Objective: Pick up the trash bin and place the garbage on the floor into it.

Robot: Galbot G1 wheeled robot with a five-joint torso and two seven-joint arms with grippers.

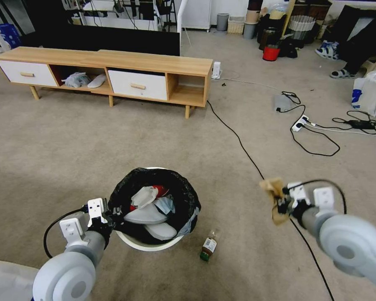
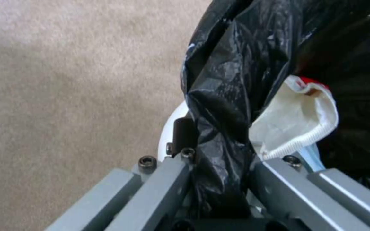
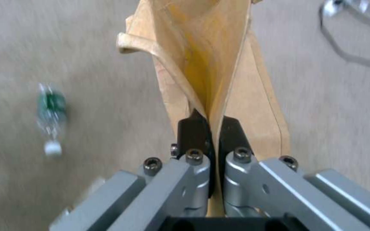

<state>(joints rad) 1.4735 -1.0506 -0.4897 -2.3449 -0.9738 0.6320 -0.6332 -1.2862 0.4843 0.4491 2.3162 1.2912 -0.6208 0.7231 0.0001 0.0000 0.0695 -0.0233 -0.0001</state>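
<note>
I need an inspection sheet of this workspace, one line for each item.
Surface: beige carpet.
Job's things: trash bin holding litter; tan paper bag held above the carpet; small bottle lying beside the bin.
Clutter: black cable seen near the bin.
Grippers: left gripper shut on the bin's rim and black bag; right gripper shut on the paper bag.
Cables: black cable crossing the carpet.
Surroundings: wooden cabinet.

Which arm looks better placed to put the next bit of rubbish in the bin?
Probably the right. The right gripper is already shut on the tan paper bag, beside the trash bin. The left gripper is occupied, clamped on the bin's bag-lined rim.
</note>
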